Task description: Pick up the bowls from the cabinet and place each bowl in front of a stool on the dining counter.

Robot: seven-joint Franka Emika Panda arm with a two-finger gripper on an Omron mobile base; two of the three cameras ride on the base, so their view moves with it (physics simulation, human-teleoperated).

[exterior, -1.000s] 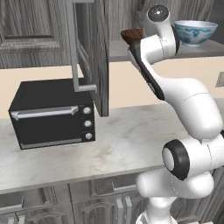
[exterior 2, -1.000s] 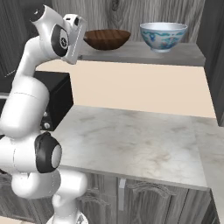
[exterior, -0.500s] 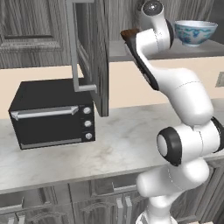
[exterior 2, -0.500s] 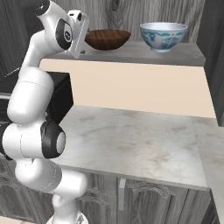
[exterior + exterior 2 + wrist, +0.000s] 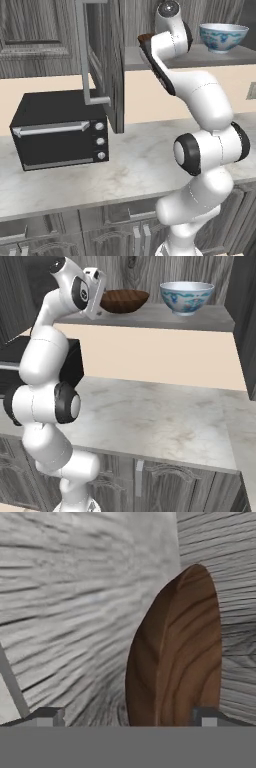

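- The gripper (image 5: 125,717) has its jaws spread wide, the fingertips (image 5: 47,716) flanking the wooden bowl (image 5: 175,652), apparently not touching it.
- The wooden bowl sits on the cabinet shelf (image 5: 150,315), door (image 5: 105,60) open.
- Farther right on that shelf stands the patterned white bowl (image 5: 186,298).
- Below, the toaster oven (image 5: 57,130) sits on the counter (image 5: 150,421).

Wooden bowl (image 5: 145,39) mostly hidden behind arm; cabinet door (image 5: 102,60) top cut off; gripper (image 5: 127,717) fingertips barely visible.

Surface finishes at the cabinet (image 5: 107,60)
Grey woodgrain door; wooden bowl (image 5: 122,300) dark, grained; beside it, patterned bowl (image 5: 186,297) glossy.
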